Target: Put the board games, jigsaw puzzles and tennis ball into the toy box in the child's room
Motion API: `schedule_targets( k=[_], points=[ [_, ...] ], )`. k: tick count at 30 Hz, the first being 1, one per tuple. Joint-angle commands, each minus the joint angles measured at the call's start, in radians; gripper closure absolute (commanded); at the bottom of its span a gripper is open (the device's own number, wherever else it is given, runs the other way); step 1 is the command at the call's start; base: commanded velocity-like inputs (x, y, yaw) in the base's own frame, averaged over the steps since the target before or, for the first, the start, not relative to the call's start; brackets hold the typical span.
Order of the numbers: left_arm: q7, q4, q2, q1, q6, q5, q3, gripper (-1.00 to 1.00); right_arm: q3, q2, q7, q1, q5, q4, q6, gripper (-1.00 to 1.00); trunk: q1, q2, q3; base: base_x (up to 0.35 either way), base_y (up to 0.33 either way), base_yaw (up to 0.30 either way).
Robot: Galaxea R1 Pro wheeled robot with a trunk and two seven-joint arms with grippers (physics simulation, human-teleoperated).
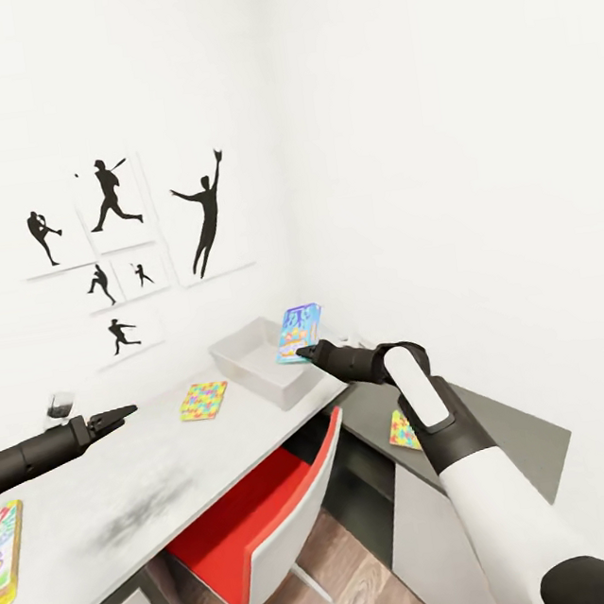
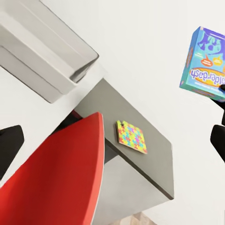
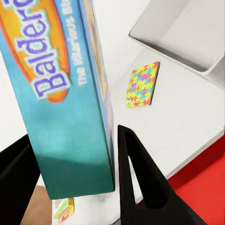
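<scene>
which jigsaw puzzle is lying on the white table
The puzzle beside the toy box lies on the white table. The other puzzle lies on the lower dark grey surface.

Blue board game above toy box

A teal board game box lettered "Balderdash" in an orange oval stands large in the left half of the frame, clamped between the right gripper's two black fingers, one at lower left, one at lower centre. Right of centre a jigsaw puzzle tile lies flat on the pale table. The grey toy box sits at upper right. A red chair shows at lower right. Another colourful item peeks at the bottom edge, too small to name.
</scene>
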Motion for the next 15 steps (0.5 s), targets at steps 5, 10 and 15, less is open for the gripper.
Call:
schedule_targets(
  k=[5, 10, 15],
  points=[
    [-0.01, 0.0, -0.002, -0.002, 0.011, -0.01, 0.0, -1.0, 0.001, 0.0, -0.011, -0.001, -0.013, -0.003, -0.001, 1.0, 0.001, -0.002, -0.002, 0.164, -0.005, 0.059],
    [-0.011, -0.001, -0.003, -0.002, 0.012, -0.01, 0.0, -1.0, 0.001, 0.0, -0.011, -0.001, -0.015, -0.003, -0.001, 1.0, 0.001, -0.002, -0.002, 0.158, -0.119, 0.001],
    [-0.011, -0.001, -0.004, -0.002, 0.012, -0.01, 0.0, -1.0, 0.002, 0.0, -0.011, -0.001, -0.013, -0.003, 0.0, 1.0, 0.001, -0.002, -0.002, 0.031, -0.021, 0.0]
  ],
)
